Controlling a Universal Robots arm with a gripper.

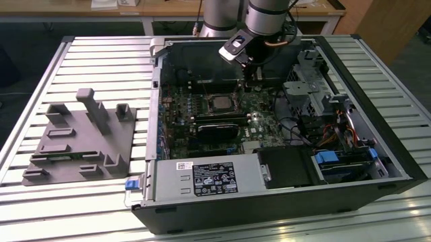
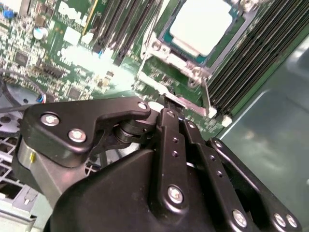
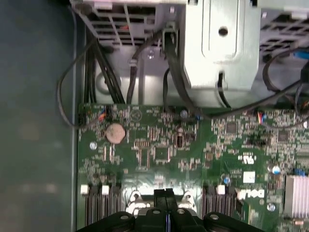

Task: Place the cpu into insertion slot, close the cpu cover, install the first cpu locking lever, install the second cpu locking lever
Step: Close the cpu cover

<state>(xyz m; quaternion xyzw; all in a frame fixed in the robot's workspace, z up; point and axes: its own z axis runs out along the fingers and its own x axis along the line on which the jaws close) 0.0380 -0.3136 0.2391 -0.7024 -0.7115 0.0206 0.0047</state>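
1. At the exterior view's left, a grey moulded fixture [image 1: 81,138] lies on the slatted bench [image 1: 101,55], just beside the open computer case [image 1: 269,214].
2. Inside the case, a labelled power supply [image 1: 209,179] sits along the near wall. The green circuit board [image 1: 185,108] lies flat beyond it.
3. The insertion slot [image 1: 208,103] is set in the middle of the board. The cpu [image 1: 222,103] lies seated in it, pale face up. In the second wrist view the cpu [image 2: 203,26] sits square within the slot's silvery rim [image 2: 166,54], with long black memory slots [image 2: 251,53] alongside.
4. Whether the cpu cover is down cannot be told.
5. A thin metal rod [image 2: 205,96] stands at the slot's edge, near the fingertips.
6. The hand [image 1: 255,81] hangs over the board, just to the exterior view's right of the slot. In both wrist views the fingers of the hand [image 2: 164,105] [image 3: 166,193] are pressed together. Whether anything thin lies between them cannot be told.
7. Further right stands a grey metal drive cage [image 1: 303,93].
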